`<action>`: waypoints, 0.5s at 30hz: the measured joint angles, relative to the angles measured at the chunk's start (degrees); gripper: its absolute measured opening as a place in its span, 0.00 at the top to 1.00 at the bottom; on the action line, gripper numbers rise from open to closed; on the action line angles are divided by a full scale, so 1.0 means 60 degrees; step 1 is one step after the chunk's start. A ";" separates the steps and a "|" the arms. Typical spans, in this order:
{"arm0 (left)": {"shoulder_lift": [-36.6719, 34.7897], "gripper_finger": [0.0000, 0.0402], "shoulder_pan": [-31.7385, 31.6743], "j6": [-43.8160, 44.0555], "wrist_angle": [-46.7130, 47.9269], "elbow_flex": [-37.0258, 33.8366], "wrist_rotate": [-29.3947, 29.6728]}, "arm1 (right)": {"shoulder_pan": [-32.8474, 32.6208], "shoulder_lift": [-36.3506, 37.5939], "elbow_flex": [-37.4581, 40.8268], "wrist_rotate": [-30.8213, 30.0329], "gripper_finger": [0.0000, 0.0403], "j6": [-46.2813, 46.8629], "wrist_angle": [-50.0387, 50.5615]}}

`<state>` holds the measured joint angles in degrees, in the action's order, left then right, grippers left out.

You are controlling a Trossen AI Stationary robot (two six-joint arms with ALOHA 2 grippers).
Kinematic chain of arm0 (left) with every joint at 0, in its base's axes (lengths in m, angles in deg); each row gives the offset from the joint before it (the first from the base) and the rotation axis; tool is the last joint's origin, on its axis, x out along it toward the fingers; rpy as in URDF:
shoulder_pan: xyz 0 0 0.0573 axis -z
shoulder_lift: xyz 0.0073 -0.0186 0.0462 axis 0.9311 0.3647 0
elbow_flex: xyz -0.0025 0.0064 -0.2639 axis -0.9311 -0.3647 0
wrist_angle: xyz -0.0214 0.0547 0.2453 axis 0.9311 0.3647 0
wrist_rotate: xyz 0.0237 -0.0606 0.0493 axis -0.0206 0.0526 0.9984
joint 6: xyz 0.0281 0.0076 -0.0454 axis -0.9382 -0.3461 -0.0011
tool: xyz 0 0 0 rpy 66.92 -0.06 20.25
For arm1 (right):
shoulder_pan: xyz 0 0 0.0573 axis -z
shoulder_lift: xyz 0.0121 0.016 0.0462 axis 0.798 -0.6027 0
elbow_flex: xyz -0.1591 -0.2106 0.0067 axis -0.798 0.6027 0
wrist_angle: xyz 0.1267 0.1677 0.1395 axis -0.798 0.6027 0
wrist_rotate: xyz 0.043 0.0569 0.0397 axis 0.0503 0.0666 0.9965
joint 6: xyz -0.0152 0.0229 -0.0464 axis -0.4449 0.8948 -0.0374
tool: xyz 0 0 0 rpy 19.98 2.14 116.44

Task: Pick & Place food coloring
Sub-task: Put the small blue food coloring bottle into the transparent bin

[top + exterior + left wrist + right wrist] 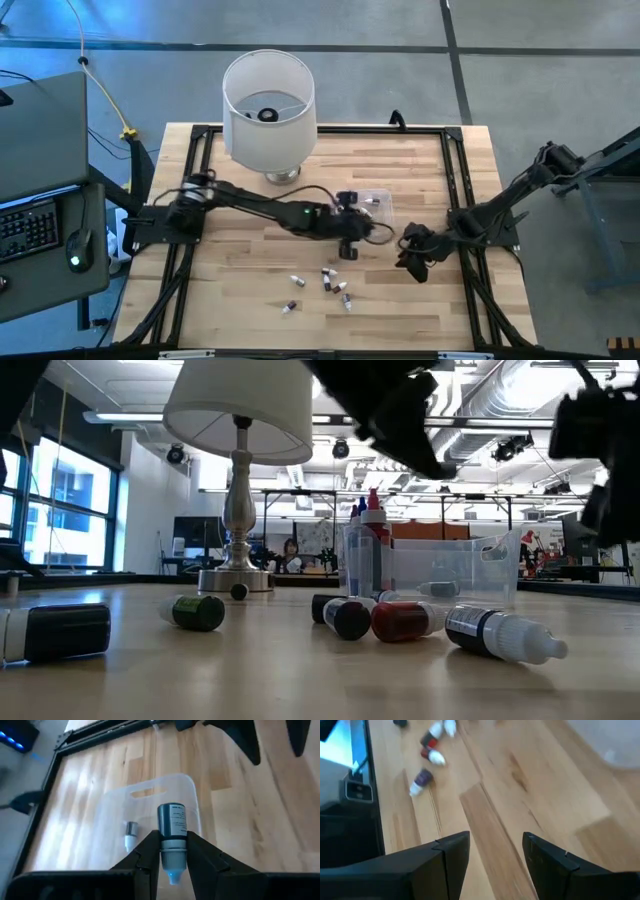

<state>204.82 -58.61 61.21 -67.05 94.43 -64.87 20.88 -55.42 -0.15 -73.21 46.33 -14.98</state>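
Observation:
My left gripper [354,214] is shut on a dark food coloring bottle [172,827] and hovers over the clear plastic tub [150,815]. Another small bottle [131,833] lies inside the tub. Several more food coloring bottles [325,283] lie on their sides on the wooden table near its front edge; the low view shows a red one [402,621] and a dark one [495,632]. My right gripper [496,855] stands open above bare wood at the table's right, with nothing between its fingers, and appears in the high view too [412,256]. My left gripper pinches the bottle at its grey neck and cap [173,849] between the two fingers. The bottle lies along the fingers, its dark body pointing forward past the fingertips and its pale tip back toward the wrist. It is lifted clear, slanting down over the tub.
A big white lampshade on a metal lamp [268,110] stands at the table's far edge, left of the tub. A black frame [455,170] runs around the tabletop. Bare wood lies between the tub and the loose bottles.

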 joint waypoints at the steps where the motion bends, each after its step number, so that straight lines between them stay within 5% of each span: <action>1: 0.0314 0.82 -0.0028 -0.0155 0.0366 0.0448 0.0070 | 0.0001 0.0000 0.0042 0.0127 0.56 0.0069 0.0015; 7: 0.1654 0.81 -0.0135 -0.0219 0.1658 0.2264 -0.0140 | 0.0016 0.0004 0.0049 0.0231 0.56 0.0126 0.0061; 15: 0.2021 0.77 -0.0383 -0.0202 0.2137 0.2508 -0.0217 | 0.0030 0.0004 0.0045 0.0230 0.56 0.0130 -0.0010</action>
<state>216.94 -60.91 60.00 -54.23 109.48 -66.17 21.06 -55.40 0.12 -71.83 47.11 -15.04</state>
